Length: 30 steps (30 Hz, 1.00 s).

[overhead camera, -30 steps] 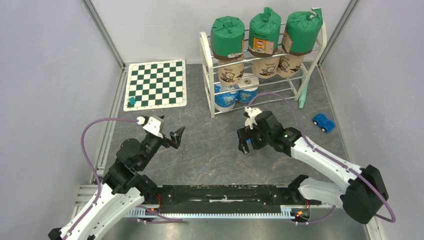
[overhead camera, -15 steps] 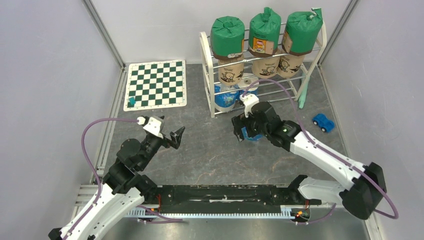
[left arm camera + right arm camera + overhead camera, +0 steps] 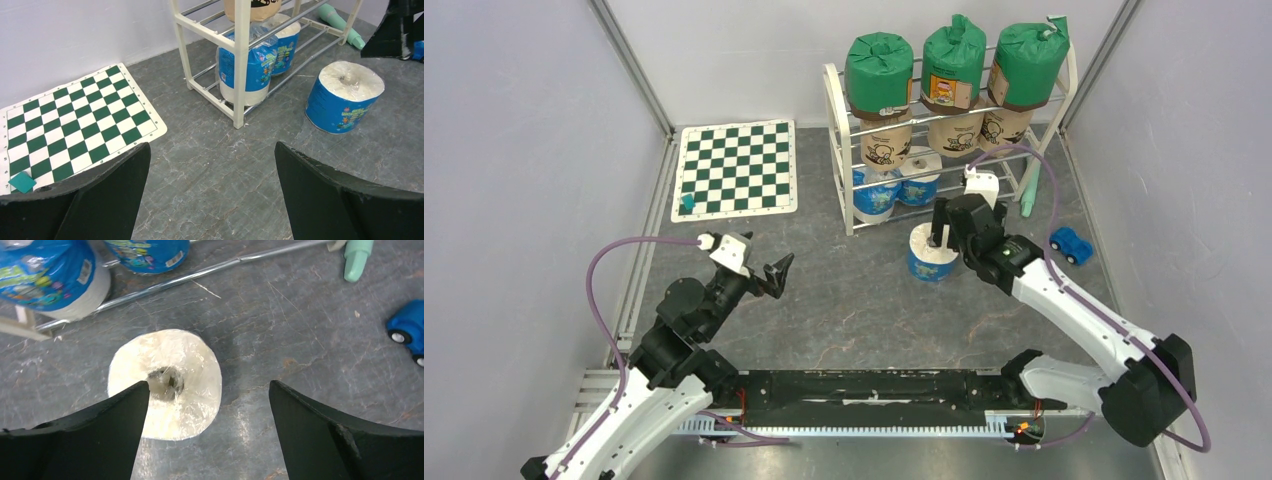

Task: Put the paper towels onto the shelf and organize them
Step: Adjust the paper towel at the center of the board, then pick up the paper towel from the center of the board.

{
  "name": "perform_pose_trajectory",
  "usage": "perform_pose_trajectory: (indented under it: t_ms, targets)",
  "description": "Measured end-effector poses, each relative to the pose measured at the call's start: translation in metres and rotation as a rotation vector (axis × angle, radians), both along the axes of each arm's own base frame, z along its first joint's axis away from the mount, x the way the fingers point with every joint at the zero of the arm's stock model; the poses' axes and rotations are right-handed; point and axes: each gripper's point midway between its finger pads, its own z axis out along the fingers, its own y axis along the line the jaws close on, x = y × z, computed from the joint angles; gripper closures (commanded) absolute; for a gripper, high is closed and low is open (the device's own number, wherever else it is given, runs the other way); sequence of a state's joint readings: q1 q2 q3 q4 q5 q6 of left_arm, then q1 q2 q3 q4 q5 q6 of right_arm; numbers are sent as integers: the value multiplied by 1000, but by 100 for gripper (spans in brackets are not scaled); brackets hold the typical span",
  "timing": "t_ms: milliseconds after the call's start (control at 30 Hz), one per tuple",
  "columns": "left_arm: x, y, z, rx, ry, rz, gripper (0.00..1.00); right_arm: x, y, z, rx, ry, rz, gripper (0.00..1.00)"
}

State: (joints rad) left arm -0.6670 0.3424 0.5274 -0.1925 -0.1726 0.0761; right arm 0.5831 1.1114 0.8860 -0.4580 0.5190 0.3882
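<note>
Here, right fingers [image 3: 100,432] gape wide over the blue-wrapped roll [image 3: 187,365]; left fingers [image 3: 325,195] wide, both empty.

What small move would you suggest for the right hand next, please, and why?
Probably lower the right hand around the blue-wrapped roll, centring first: its jaws stand open above the roll, slightly off-centre, and the roll stands on the table outside the shelf.

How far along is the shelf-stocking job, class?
Done: the shelf holds three green rolls on top, three tan rolls in the middle, two blue rolls at the bottom. In hand: the right arm hangs, jaws open, over the last blue roll, standing on the table. Left: grip it and shelve it.
</note>
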Motion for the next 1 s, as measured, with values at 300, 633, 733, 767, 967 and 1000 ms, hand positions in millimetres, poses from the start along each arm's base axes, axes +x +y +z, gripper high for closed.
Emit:
perform_pose_trajectory:
  t_ms: [300,633,733,767,967,1000]
  targets:
    - [-1,0,0,-2,-3,0,0,6,0,-30,65,48,-113,21]
    - [-1,0,0,-2,-3,0,0,3,-5,-73,94,120,-188,28]
    - [-1,0,0,-2,-3,0,0,5,-3,-75,113,120,-192,34]
    - [0,0,0,-2,-3,0,0,5,-3,-76,115,119,-192,36]
    - [2,6,0,-3,-2,36,0,7,0,-76,140,120,-187,55]
    - [4,9,0,-2,-2,55,0,7,0,-76,142,119,-188,58]
